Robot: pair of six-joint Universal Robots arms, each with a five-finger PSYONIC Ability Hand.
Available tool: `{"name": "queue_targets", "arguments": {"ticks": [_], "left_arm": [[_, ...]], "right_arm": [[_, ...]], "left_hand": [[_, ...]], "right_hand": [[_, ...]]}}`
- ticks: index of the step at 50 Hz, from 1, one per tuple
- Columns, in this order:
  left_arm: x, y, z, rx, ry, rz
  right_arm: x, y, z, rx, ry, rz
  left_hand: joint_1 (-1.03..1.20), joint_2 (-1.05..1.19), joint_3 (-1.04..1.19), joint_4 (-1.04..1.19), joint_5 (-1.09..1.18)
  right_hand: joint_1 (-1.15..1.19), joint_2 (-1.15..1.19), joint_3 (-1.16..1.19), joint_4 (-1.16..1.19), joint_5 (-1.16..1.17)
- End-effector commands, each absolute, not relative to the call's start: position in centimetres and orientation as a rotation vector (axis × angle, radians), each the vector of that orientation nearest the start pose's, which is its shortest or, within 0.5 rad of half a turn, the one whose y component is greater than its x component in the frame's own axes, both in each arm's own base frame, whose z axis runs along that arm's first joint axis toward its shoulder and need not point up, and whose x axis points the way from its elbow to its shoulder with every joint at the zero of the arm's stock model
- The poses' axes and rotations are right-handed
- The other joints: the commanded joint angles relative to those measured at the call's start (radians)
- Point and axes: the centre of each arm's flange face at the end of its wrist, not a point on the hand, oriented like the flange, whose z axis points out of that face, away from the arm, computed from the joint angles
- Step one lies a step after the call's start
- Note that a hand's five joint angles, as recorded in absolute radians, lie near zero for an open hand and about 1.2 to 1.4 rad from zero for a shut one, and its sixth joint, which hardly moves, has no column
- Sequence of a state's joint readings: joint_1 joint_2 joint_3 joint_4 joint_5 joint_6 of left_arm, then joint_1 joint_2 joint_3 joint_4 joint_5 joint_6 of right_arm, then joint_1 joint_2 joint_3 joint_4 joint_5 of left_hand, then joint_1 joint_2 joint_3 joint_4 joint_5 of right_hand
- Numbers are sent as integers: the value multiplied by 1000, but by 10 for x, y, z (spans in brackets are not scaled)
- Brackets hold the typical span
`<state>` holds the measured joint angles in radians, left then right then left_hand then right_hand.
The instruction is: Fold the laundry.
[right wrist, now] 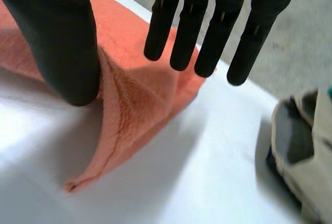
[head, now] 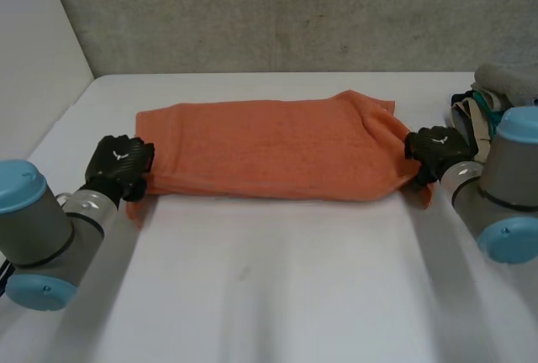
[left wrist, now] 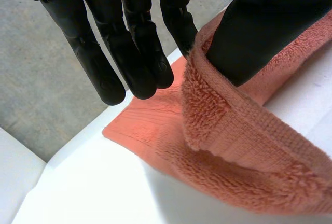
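An orange towel (head: 269,149) lies folded into a long strip across the far half of the white table (head: 269,287). My left hand (head: 122,161) is at the strip's left end. There the towel (left wrist: 233,146) rises in a fold, pinched between the thumb (left wrist: 249,37) and the straight fingers (left wrist: 135,53). My right hand (head: 435,151) is at the strip's right end. Its fingers (right wrist: 192,27) are straight and held off the cloth. Its thumb (right wrist: 62,42) rests against a raised ridge of the towel (right wrist: 140,99), whose corner hangs down below the hand.
A pile of other laundry (head: 483,102), grey, beige and teal, sits at the table's right edge, close beside my right hand; the pile (right wrist: 306,151) lies past its fingertips. A grey wall runs behind the table and a white panel stands at its left.
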<state>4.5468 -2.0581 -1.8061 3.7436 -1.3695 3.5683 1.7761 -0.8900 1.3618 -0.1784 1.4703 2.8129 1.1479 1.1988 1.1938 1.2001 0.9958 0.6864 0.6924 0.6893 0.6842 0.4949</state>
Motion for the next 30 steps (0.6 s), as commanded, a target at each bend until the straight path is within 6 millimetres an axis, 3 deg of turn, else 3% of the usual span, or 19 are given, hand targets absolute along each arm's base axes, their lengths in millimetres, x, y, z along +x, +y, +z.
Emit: {"name": "queue_targets", "arguments": {"ticks": [1, 6, 8, 9, 10, 15, 19, 23, 30], "left_arm": [[-203, -326, 140, 833, 2159, -2105], [-198, -329, 140, 801, 2180, -2100], [-197, -329, 140, 794, 2187, -2101], [-196, -330, 139, 788, 2197, -2098], [-195, -330, 138, 789, 2202, -2093], [-192, -333, 127, 800, 2252, -2038], [-187, -333, 113, 802, 2344, -1931], [-186, -334, 108, 806, 2409, -1857], [-181, -335, 111, 791, 2465, -1790]], "right_arm": [[205, -378, 127, -662, 2506, -1739], [195, -384, 121, -646, 2554, -1699], [194, -385, 121, -643, 2554, -1693], [193, -386, 121, -643, 2543, -1693], [193, -386, 121, -650, 2537, -1694], [196, -384, 125, -698, 2487, -1697], [195, -381, 137, -753, 2472, -1742], [193, -379, 141, -852, 2484, -1775], [187, -380, 143, -931, 2513, -1817]], "left_hand": [[248, 197, 202, 196, 226], [248, 197, 202, 196, 226], [248, 197, 202, 196, 226], [248, 197, 202, 196, 226], [248, 197, 202, 196, 226], [55, 4, 9, 3, 33], [-405, -456, -451, -457, -427], [-494, -545, -540, -546, -516], [-465, -516, -511, -517, -487]], "right_hand": [[-13, -19, -16, -10, 4], [57, 51, 54, 59, 74], [309, 303, 306, 311, 326], [653, 647, 650, 655, 670], [709, 703, 706, 711, 726], [710, 704, 707, 712, 727], [710, 704, 707, 712, 727], [710, 704, 707, 712, 727], [710, 704, 707, 712, 727]]}}
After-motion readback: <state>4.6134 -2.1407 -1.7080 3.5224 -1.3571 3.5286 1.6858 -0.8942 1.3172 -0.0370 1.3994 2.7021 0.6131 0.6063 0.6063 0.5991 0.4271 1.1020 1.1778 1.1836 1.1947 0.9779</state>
